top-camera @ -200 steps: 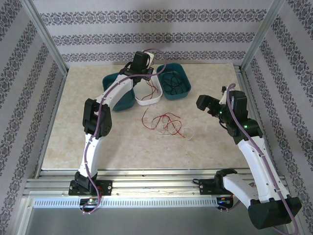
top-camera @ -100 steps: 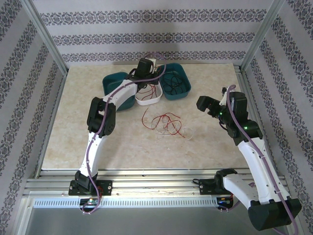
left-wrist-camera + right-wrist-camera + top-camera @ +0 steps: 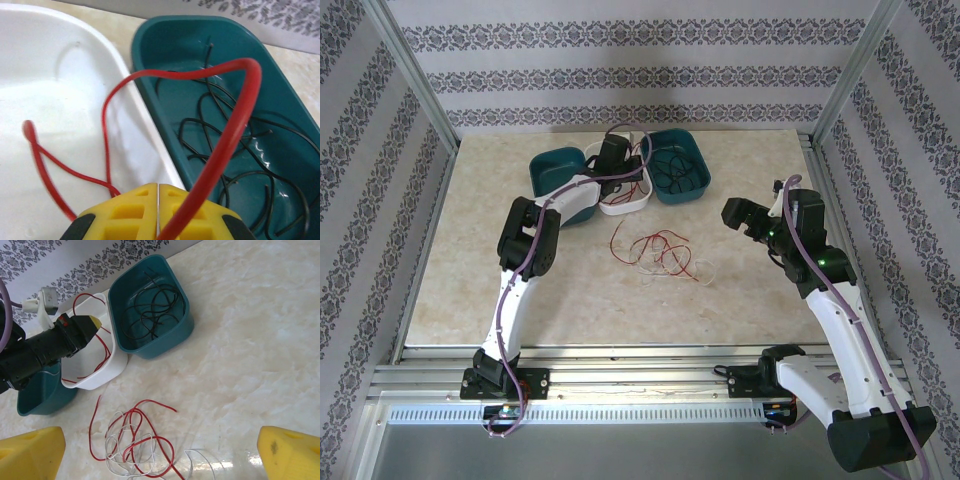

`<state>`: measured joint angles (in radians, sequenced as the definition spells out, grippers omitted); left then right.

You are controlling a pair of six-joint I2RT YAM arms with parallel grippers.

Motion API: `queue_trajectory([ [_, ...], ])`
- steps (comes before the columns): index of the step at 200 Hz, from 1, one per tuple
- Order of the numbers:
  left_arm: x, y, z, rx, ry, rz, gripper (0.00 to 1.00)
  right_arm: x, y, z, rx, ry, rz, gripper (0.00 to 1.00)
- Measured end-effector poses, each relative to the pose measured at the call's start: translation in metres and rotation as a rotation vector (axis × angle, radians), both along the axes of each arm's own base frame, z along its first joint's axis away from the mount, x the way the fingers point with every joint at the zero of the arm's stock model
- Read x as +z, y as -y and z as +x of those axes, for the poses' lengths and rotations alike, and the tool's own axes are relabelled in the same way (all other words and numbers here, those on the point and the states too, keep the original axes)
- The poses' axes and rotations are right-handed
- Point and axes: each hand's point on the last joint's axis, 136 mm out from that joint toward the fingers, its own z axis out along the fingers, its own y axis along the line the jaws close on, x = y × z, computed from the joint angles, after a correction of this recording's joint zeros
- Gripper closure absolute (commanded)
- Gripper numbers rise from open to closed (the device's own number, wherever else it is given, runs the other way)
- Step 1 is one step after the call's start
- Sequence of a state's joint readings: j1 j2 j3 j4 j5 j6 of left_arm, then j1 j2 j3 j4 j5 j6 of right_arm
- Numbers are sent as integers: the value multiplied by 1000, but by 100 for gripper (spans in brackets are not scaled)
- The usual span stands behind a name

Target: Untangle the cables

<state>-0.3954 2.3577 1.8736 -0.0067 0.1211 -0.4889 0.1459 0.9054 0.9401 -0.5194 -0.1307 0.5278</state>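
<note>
left end effector (image 3: 158,192), pinching red cable (image 3: 235,125), is shifting nearer over white tray (image 3: 50,75); right end effector (image 3: 736,214) staying spread, parked.

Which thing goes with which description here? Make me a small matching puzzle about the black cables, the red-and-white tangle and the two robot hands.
1. black cables
2. red-and-white tangle
3. left hand
4. right hand

A. open, holding nothing
B. inside a teal bin
C. shut on a red cable trailing into the white tray
D. loose on the table

Pairs: 1-B, 2-D, 3-C, 4-A.
</note>
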Motion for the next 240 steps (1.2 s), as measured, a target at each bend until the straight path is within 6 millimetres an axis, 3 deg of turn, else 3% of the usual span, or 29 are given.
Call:
queue_trajectory([
  [56, -5, -26, 8, 102, -7, 40, 86, 0, 0, 0, 0, 0, 0, 2],
  [100, -8, -36, 8, 137, -22, 53, 59, 0, 0, 0, 0, 0, 0, 2],
  [121, -11, -39, 5, 146, -29, 61, 56, 0, 0, 0, 0, 0, 0, 2],
  [150, -7, -44, 0, 160, -26, 77, 40, 0, 0, 0, 0, -1, 0, 2],
  [172, 10, -51, -4, 175, 1, 95, 30, -3, 0, 2, 0, -9, -1, 2],
  [221, 73, -64, -9, 215, 112, 103, 28, -3, -1, 4, 0, -9, 0, 2],
  [240, 89, -69, -12, 228, 145, 119, 26, -2, -1, 5, 0, -4, 1, 2],
])
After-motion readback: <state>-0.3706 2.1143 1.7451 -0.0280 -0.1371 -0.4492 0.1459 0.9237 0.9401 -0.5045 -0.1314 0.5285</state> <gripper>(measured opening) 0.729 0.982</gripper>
